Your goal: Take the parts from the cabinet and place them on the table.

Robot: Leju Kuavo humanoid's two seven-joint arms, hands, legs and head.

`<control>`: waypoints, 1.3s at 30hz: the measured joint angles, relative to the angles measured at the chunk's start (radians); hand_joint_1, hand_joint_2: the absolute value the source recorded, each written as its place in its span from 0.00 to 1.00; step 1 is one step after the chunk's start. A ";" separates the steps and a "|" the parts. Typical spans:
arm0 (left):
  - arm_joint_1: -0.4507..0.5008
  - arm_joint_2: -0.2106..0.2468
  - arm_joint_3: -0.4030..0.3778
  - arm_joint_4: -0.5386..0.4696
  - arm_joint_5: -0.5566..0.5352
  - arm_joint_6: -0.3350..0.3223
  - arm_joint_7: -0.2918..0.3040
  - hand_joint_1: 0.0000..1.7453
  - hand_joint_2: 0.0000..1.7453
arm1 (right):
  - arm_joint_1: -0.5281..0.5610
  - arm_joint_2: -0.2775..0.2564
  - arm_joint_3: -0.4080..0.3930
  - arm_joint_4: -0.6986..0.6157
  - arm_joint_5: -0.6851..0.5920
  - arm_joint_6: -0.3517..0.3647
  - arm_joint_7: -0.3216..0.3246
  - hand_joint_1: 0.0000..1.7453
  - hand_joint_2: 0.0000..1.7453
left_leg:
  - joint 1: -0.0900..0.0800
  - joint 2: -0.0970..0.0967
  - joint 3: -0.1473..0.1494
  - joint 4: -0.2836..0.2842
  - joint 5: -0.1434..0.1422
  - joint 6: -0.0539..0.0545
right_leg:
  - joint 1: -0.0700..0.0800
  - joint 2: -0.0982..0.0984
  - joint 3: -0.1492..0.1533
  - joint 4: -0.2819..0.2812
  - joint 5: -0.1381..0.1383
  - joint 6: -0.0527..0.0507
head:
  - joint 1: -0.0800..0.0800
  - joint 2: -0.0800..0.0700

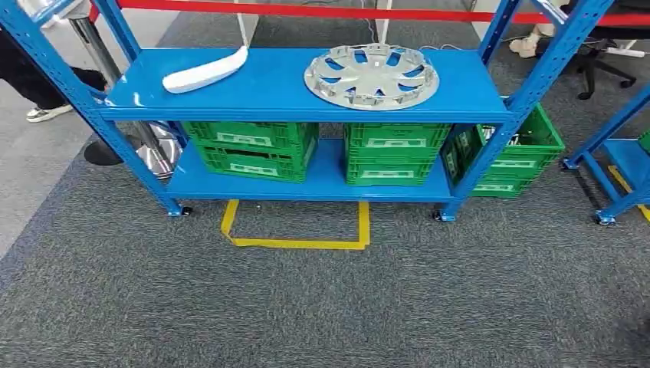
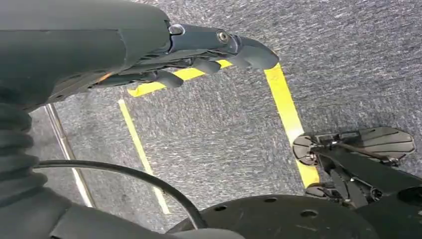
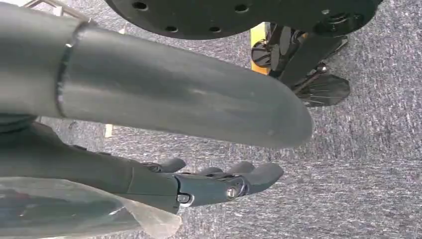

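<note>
Parts: white curved panel (image 1: 205, 73) lay left on blue rack's top shelf (image 1: 276, 88), silver wheel cover (image 1: 372, 74) right, both flat, easy to reach.
Left hand (image 2: 199, 55): hung over carpet, fingers loosely spread, holding nothing.
Right hand (image 3: 209, 181): likewise empty, fingers apart.
Green crates (image 1: 253, 147): contents hidden beneath shelf.

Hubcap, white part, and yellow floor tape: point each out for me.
Hubcap (image 1: 372, 75), head view, on its central hub.
White part (image 1: 205, 73), head view, mid-length of its body.
Yellow floor tape (image 1: 299, 244), head view, on the near strip.
</note>
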 joint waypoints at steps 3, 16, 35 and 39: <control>0.000 0.000 0.000 0.000 0.000 0.000 0.000 0.00 1.00 | 0.000 0.000 0.000 0.000 0.000 0.000 0.000 0.00 0.00 | 0.000 0.000 0.000 0.000 0.000 0.000 | 0.000 0.000 0.000 0.000 0.000 0.000 | 0.000 0.000; -0.009 -0.002 0.061 0.000 -0.027 0.006 -0.012 0.00 1.00 | -0.012 0.000 -0.034 0.000 0.032 -0.006 -0.010 0.00 1.00 | 0.000 0.000 0.000 0.000 0.000 0.000 | 0.000 0.000 0.000 0.000 -0.001 0.001 | 0.000 0.000; -0.059 -0.044 0.423 0.011 -0.337 0.077 -0.145 0.00 1.00 | -0.077 0.018 -0.373 0.032 0.324 -0.114 -0.185 0.00 1.00 | 0.000 0.000 0.000 0.000 -0.001 0.000 | 0.000 0.000 0.004 0.000 -0.001 0.001 | 0.000 0.000; -0.070 -0.056 0.502 0.020 -0.405 0.091 -0.174 0.00 0.00 | -0.096 0.024 -0.446 0.037 0.382 -0.138 -0.237 0.00 1.00 | 0.000 0.000 0.000 0.000 0.000 0.000 | 0.000 0.000 0.006 0.000 0.000 0.001 | 0.000 0.000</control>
